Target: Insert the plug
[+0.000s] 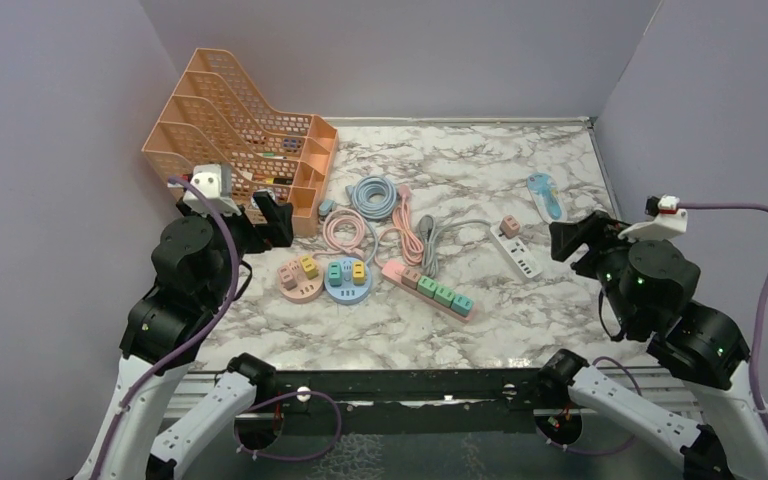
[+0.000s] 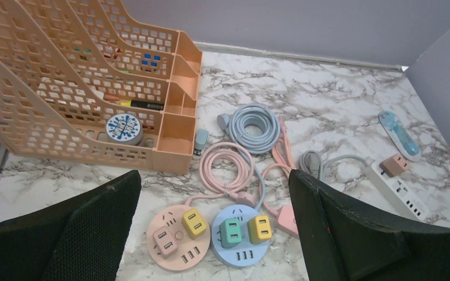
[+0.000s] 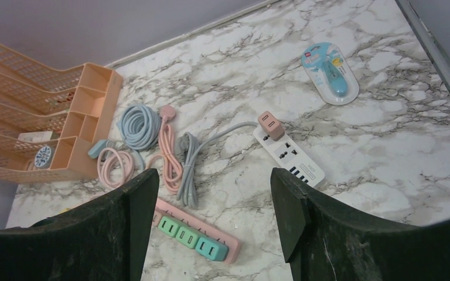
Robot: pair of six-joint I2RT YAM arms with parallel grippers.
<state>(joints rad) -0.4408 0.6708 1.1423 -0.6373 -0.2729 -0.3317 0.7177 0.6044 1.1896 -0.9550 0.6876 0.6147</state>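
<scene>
Currently both grippers gape wide, nothing held.
Loose pink plug (image 1: 403, 192) lies centre-far, likely nearer left gripper (image 1: 271, 215); white strip (image 1: 516, 251) runs diagonally just ahead of right gripper (image 1: 572, 240).

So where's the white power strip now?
In the top view, the white power strip lies right of centre, just left of the right gripper, a pink adapter on its far end.

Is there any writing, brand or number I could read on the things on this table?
No text reads clearly.
Round tin in the orange rack: blue and white print, blurred.
Blue packet: small red label, too small to read.
White power strip: tiny grey print by its ports, too small to read.
</scene>
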